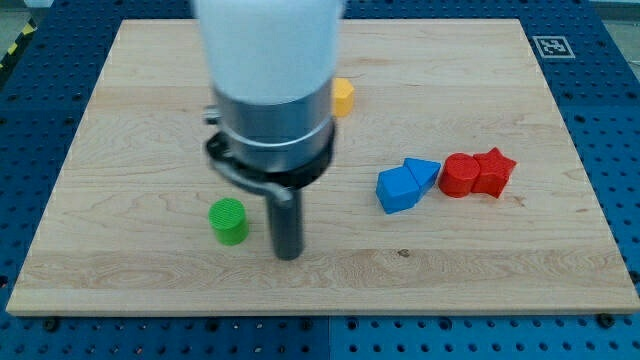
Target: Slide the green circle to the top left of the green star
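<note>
The green circle [229, 221] is a short green cylinder at the lower left of the wooden board [120, 120]. My tip [288, 254] rests on the board just to the right of it, with a small gap between them. The green star does not show; the arm's white and grey body [270, 80] covers the upper middle of the board and may hide it.
A yellow block [343, 97] peeks out at the arm's right edge near the view's top. Two blue blocks [398, 189] [423, 172] touch each other right of centre. A red cylinder [459, 175] and a red star [493, 171] sit together further right.
</note>
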Robot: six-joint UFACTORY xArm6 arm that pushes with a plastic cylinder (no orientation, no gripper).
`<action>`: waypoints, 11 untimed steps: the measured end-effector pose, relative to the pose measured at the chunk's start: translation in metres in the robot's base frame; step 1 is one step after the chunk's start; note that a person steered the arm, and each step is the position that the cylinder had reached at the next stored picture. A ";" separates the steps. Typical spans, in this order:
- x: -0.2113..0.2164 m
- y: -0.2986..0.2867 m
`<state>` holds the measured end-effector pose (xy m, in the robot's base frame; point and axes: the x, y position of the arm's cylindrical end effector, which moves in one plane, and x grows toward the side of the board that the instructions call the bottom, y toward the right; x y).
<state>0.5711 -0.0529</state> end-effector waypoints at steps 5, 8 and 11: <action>-0.038 -0.048; -0.061 -0.050; -0.104 -0.071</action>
